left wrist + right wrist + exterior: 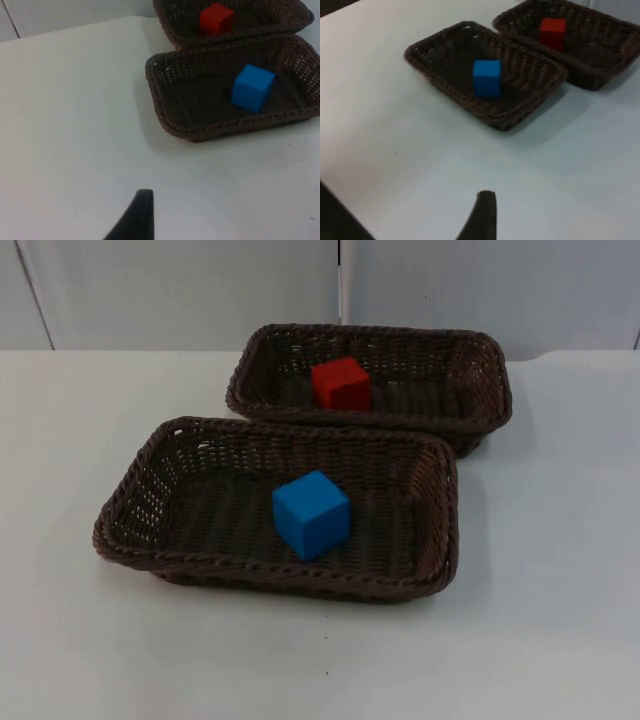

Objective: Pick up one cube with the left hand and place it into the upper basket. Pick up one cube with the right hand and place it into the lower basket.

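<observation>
- Red cube [340,383] is sitting inside the upper basket [480,360], near its left half.
- Blue cube [311,514] is lying in the lower basket [140,490], about mid-floor, turned slightly askew.
- Both baskets are resting on the white table [560,620], their long sides just beside each other.
- Left gripper [137,217] is hanging over bare table, well apart from both cubes; one fingertip is showing, so I cannot tell its state.
- Right gripper [482,215] is likewise hanging over bare table, well away from the baskets; it is part open.
</observation>
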`<move>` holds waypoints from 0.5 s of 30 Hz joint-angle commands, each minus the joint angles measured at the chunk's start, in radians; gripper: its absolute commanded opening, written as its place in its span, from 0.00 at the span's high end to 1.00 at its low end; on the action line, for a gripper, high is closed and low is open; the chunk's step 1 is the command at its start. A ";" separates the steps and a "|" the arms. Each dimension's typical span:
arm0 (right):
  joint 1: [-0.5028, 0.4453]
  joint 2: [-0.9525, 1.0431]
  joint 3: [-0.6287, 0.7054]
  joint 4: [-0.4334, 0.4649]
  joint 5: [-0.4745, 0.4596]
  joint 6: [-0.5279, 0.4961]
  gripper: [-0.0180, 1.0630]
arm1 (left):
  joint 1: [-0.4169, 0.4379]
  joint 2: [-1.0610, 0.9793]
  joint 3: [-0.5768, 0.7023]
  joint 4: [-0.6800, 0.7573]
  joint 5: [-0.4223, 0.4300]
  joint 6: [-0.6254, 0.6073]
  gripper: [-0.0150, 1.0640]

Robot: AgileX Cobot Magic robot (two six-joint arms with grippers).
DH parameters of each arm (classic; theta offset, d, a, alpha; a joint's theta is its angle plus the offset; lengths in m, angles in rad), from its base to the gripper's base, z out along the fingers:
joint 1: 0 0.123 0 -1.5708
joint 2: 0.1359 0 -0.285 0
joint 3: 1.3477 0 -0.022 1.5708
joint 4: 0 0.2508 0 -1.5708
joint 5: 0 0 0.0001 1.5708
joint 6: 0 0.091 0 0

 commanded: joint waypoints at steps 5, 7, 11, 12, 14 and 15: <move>-0.001 -0.003 0.003 0.028 0.006 -0.043 0.27 | -0.004 -0.005 0.005 0.004 0.004 -0.005 0.04; -0.001 -0.003 0.003 0.028 0.006 -0.043 0.27 | -0.004 -0.005 0.005 0.004 0.004 -0.005 0.04; -0.001 -0.003 0.003 0.028 0.006 -0.043 0.27 | -0.004 -0.005 0.005 0.004 0.004 -0.005 0.04; -0.001 -0.003 0.003 0.028 0.006 -0.043 0.27 | -0.004 -0.005 0.005 0.004 0.004 -0.005 0.04; -0.001 -0.003 0.003 0.030 0.006 -0.043 0.27 | -0.004 -0.005 0.005 0.004 0.004 -0.005 0.04; -0.001 -0.003 0.003 0.030 0.006 -0.043 0.27 | -0.004 -0.005 0.005 0.004 0.004 -0.005 0.04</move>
